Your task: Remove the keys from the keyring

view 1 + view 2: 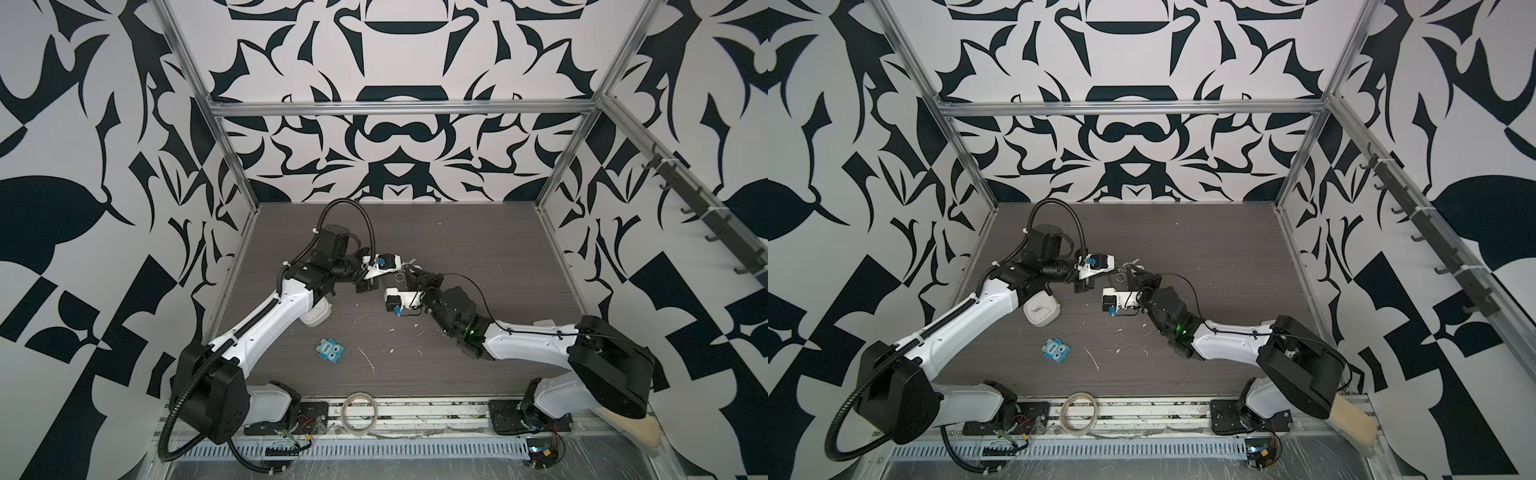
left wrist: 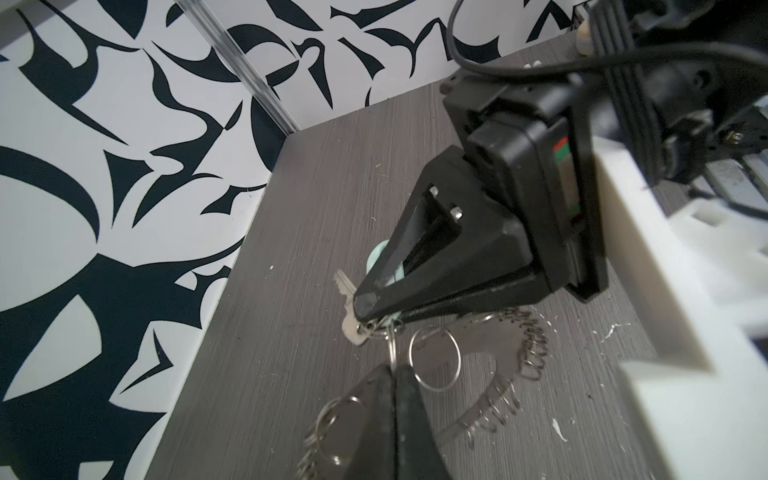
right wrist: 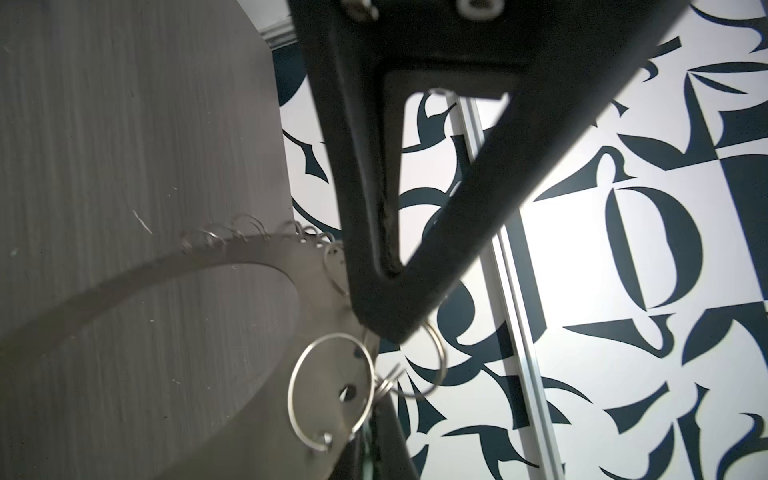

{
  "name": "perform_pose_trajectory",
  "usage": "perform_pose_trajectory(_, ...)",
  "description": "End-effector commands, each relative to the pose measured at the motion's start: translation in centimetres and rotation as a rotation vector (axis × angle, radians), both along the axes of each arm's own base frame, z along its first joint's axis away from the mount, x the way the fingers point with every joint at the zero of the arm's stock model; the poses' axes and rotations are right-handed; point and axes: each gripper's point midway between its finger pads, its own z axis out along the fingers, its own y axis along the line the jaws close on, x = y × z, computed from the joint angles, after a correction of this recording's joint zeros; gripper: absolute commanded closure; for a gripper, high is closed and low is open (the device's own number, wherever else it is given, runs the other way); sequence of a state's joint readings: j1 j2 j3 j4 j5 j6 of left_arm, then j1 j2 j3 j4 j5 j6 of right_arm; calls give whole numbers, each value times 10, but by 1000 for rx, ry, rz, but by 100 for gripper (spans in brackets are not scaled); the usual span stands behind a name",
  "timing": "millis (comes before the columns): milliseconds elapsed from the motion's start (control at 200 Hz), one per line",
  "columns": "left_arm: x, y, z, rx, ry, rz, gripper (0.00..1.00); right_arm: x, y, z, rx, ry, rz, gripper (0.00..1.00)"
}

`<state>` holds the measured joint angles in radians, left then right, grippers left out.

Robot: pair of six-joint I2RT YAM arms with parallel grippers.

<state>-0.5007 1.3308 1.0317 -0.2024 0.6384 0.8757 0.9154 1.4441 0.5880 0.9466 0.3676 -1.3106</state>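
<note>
- The keyring (image 2: 490, 345), a flat grey disc fringed with small wire rings, is held up in the air above the bench (image 2: 316, 199).
- The key (image 2: 346, 316) and its mint tag (image 2: 377, 257) hang just off the keyring's rim, joined to it through one split ring (image 2: 392, 349) that stands edge-on.
- The left hand (image 2: 392, 372) is clenched on that split ring, right at the keyring's rim.
- The right hand (image 2: 365, 309) is clenched on the tag, with mint plastic showing between its jaws. Its tips sit just outside the rim, close to the left hand.
- The step in hand looks like working the key's loop around the split ring's coil and off its free end.
- To do it well, the left hand should act as a fixed anchor so the keyring does not swing or flip.
- The right hand should turn the tag along the curve of the wire rather than pull straight away from the keyring. A straight pull would only drag the disc.
- Small, slow moves suit this, since neighbouring rings on the rim may snag and the thin tag could slip from the jaws.
</note>
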Motion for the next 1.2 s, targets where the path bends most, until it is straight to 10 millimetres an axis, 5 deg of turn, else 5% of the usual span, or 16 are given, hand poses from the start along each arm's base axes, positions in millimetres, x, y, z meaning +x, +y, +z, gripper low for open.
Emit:
perform_pose_trajectory(0, 7, -5, 16, -46, 0, 25, 100, 3, -8, 46, 62, -112, -57, 100)
perform_pose_trajectory(515, 21, -12, 25, -85, 145, 90, 100, -6, -19, 59, 10, -155, -63, 100)
perform_pose_trajectory(1195, 22, -14, 15, -33, 301, 123, 100, -14, -8, 72, -20, -203, -40, 100)
